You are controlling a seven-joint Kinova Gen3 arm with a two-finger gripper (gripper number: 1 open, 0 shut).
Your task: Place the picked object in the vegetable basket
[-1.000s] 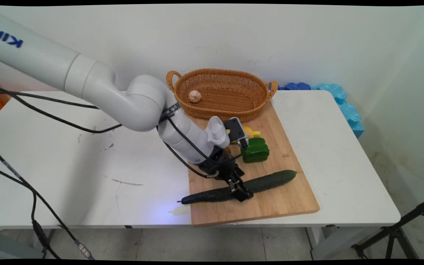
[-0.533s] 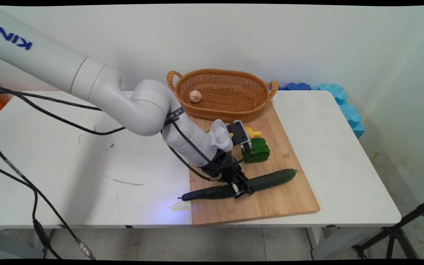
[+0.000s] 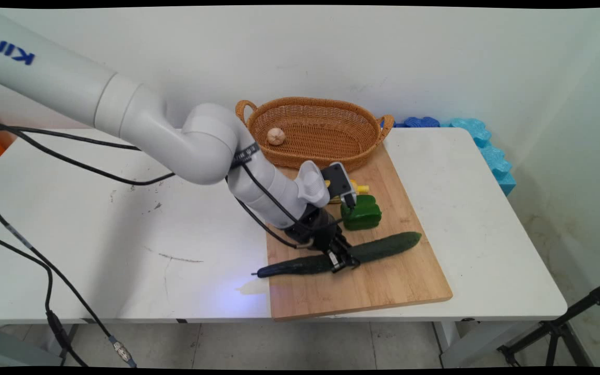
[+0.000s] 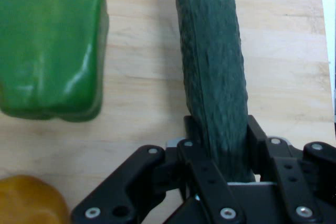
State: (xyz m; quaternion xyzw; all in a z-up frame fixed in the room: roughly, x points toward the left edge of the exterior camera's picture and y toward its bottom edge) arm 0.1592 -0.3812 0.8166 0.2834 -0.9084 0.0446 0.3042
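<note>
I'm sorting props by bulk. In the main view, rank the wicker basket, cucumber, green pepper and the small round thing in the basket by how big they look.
1. Wicker basket, largest.
2. Cucumber, long but thin, held in the gripper.
3. Green pepper, compact.
4. Small round thing, smallest.
The basket stands farther back, so it is no smaller than it looks.

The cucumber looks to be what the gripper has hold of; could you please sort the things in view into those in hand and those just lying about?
In hand:
- gripper, shut on the cucumber

Lying about:
- cutting board under the cucumber
- green pepper
- yellow vegetable, partly hidden
- wicker basket
- garlic bulb in the basket
- blue foam pieces
</note>
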